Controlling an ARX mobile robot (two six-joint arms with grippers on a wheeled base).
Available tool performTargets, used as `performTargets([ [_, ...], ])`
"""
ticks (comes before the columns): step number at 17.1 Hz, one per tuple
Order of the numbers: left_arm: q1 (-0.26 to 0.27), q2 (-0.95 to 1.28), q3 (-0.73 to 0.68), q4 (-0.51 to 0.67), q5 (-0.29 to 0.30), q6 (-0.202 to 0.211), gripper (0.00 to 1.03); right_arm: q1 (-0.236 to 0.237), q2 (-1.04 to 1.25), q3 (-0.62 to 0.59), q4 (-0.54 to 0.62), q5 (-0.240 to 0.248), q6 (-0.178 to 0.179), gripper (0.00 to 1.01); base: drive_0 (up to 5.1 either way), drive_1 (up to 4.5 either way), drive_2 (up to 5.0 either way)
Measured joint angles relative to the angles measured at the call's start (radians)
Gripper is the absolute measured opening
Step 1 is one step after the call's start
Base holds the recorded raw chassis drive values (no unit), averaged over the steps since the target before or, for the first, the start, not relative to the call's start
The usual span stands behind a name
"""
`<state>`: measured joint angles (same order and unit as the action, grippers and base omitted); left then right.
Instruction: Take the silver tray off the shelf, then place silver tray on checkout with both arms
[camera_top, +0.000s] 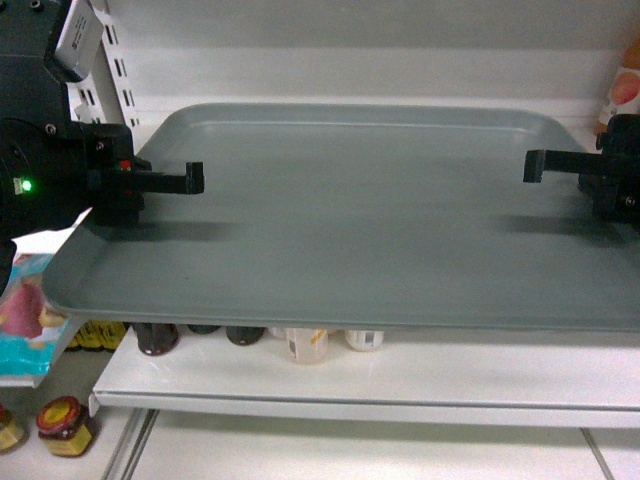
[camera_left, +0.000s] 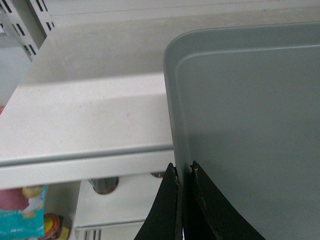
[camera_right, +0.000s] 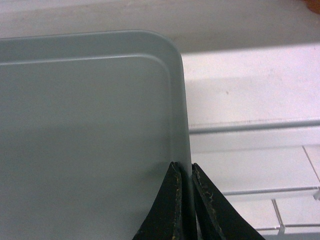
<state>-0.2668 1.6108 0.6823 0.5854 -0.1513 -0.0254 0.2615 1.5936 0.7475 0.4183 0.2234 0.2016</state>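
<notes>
The silver tray fills the middle of the head view, held level between my two arms. Its far end lies over the white shelf and its near part juts out past the shelf's front lip. My left gripper is shut on the tray's left rim; in the left wrist view its fingers pinch the rim wall. On the right rim my right gripper is likewise shut, its fingers on either side of the wall. I cannot tell whether the tray touches the shelf. The checkout is out of view.
Below the tray a lower shelf board carries several bottles. Jars and a colourful packet sit at lower left. An orange bottle stands at upper right. A slotted upright rises behind my left arm.
</notes>
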Motion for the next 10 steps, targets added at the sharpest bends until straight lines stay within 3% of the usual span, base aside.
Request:
performTargets([
  [10,-0.002,0.000,-0.002,-0.003,-0.002,0.003,0.04,0.000,0.000,-0.003,-0.004,-0.001,0.000,0.03,0.1,-4.16,4.3],
])
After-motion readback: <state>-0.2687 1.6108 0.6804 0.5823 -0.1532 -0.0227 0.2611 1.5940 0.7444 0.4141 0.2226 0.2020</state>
